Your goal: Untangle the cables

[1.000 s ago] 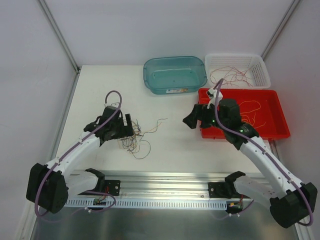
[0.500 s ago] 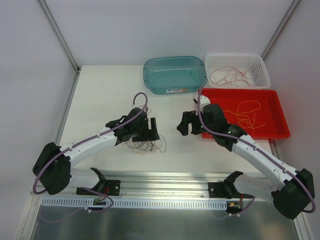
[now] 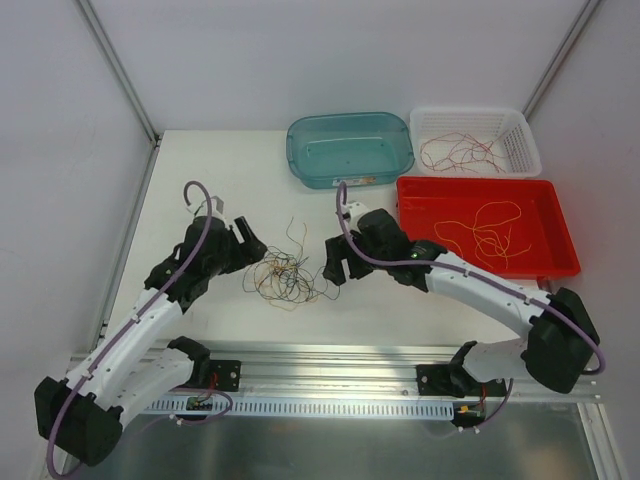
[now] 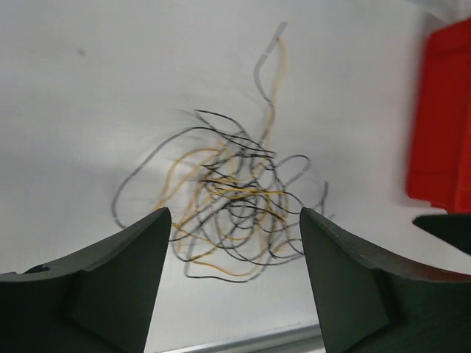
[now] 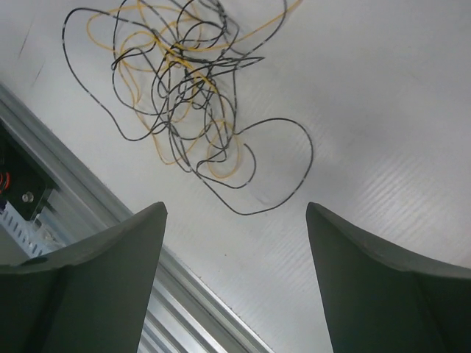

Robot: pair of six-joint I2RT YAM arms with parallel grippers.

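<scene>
Hair-fine, springy cables (image 3: 286,276) (nearly weightless) probably want pinching at a stray loop; left end effector (image 3: 248,244) and right end effector (image 3: 335,267) gape empty.

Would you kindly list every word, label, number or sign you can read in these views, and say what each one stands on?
Label on the near wall of the teal bin: printed, but too small and blurred to read.
Red tray and white basket: no text shows.
Both wrist views: no text at all.
</scene>
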